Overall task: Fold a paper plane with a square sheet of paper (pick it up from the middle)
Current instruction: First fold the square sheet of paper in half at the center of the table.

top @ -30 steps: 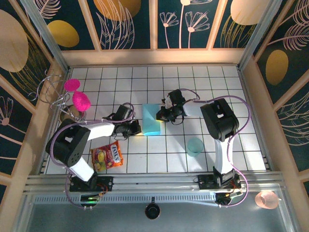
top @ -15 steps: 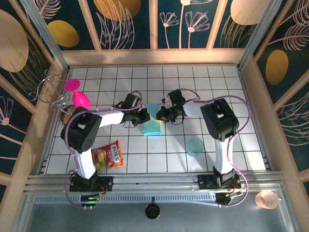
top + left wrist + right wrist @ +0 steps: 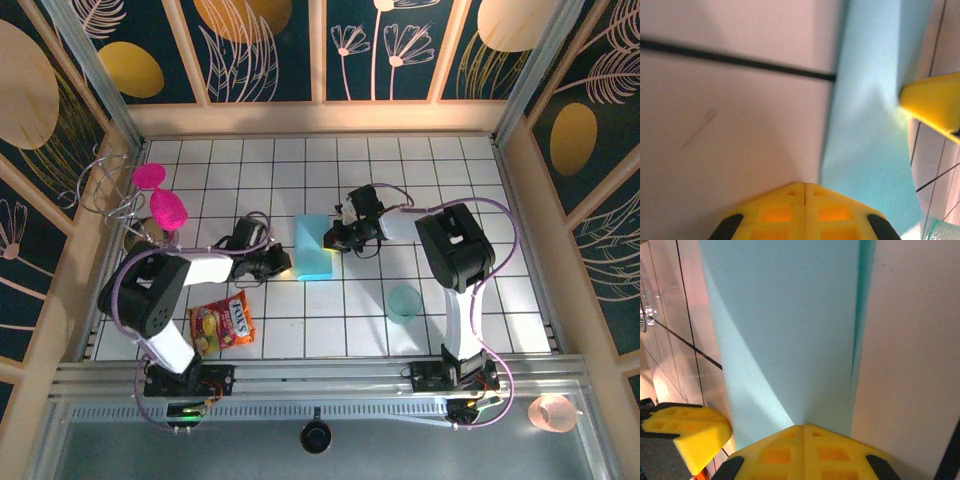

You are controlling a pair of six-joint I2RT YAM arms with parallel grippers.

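The square sheet of paper (image 3: 313,247) is light blue, the table (image 3: 500,300) white with black gridlines.

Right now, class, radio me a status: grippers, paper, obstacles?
Shut: left gripper at left edge of paper, right gripper at right edge. Paper folded. Way clear; cup stands apart.

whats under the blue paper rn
The light-blue paper rests on the white tiled table; tiles show along its edges. Anything beneath its folded layers is covered and cannot be seen.
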